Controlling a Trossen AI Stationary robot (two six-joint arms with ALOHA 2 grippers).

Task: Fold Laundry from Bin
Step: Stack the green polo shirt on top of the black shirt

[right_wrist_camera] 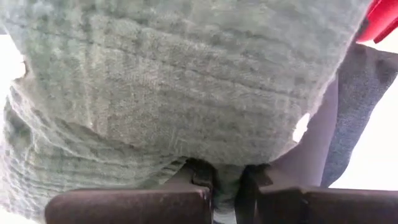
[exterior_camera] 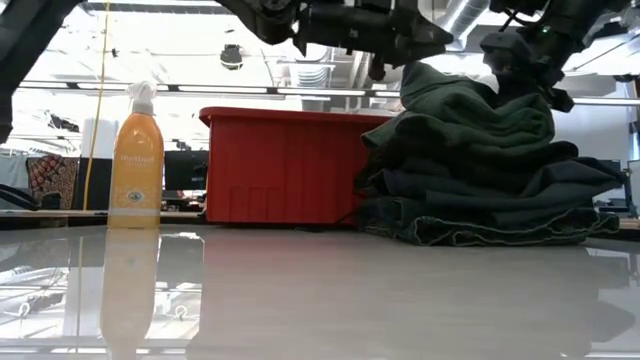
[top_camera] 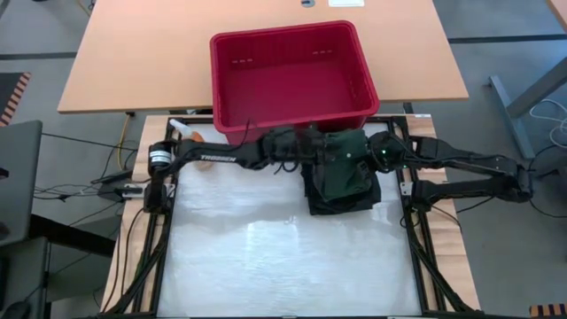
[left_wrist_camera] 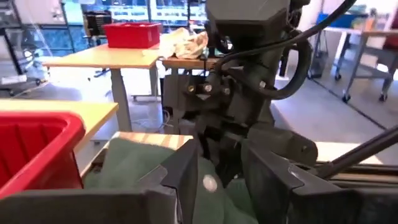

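A dark green shirt [top_camera: 341, 159] lies on top of a stack of dark folded laundry [top_camera: 341, 197] on the white table, just in front of the red bin [top_camera: 226, 89], which shows no laundry inside. In the low view the shirt [exterior_camera: 450, 115] humps up above the stack [exterior_camera: 500, 215]. My left gripper [left_wrist_camera: 217, 171] comes from the table's left and is partly open above the shirt's left side. My right gripper [right_wrist_camera: 227, 183] comes from the right and is shut on the shirt's right side. My left gripper's two fingers point level toward the table's right. Whether any of the shirt is between them, and if so how many layers, I cannot tell. My right gripper pinches a bunched fold of the green shirt [right_wrist_camera: 225, 169] between its two fingers, slanting down from the table's right side. The cloth [right_wrist_camera: 186, 93] spreads out beyond the fingers and rests on the stack; its right part [exterior_camera: 515, 105] is raised.
An orange spray bottle [exterior_camera: 135, 150] stands at the table's far left corner [top_camera: 188, 135]. The white table top [top_camera: 266, 257] stretches in front of the stack. A wooden desk [top_camera: 142, 53] carries the bin behind the table.
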